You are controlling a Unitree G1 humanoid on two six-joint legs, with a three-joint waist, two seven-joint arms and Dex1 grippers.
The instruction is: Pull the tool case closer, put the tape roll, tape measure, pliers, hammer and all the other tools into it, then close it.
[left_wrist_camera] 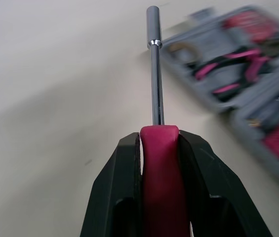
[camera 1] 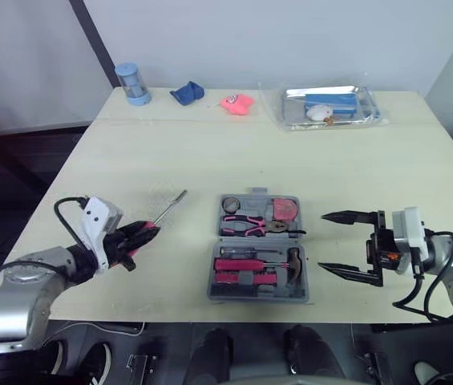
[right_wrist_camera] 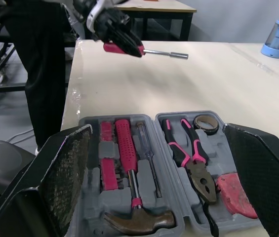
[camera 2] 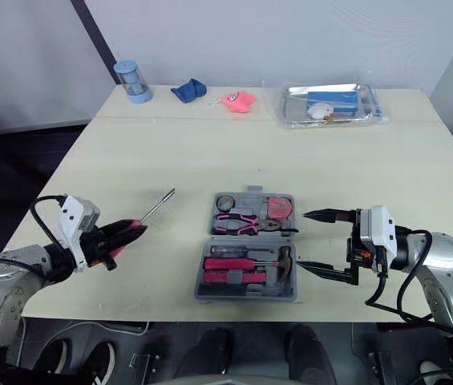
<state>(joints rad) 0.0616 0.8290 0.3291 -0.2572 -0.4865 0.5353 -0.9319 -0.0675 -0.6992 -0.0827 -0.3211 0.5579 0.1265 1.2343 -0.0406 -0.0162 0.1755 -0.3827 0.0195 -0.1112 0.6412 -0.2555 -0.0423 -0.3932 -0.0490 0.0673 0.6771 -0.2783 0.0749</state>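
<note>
The grey tool case (camera 1: 234, 289) lies open near the table's front edge. Its far half holds a tape roll (camera 1: 231, 204), pink pliers (camera 1: 246, 227) and a pink tape measure (camera 1: 285, 210). Its near half holds a hammer (right_wrist_camera: 138, 220) and a clear-handled screwdriver (right_wrist_camera: 125, 143). Left of the case, my left gripper (camera 1: 152, 230) is shut on the pink handle of a driver (left_wrist_camera: 160, 163). The driver's metal shaft (camera 1: 170, 207) points away toward the table's middle. My right gripper (camera 1: 322, 241) stands open just right of the case, with nothing between its fingers.
Along the far edge stand a blue cylinder (camera 1: 133, 83), a blue cloth (camera 1: 187, 93), a pink item (camera 1: 237, 103) and a clear bag with a tray (camera 1: 328, 106). Bare tabletop (camera 1: 234, 156) lies between them and the case.
</note>
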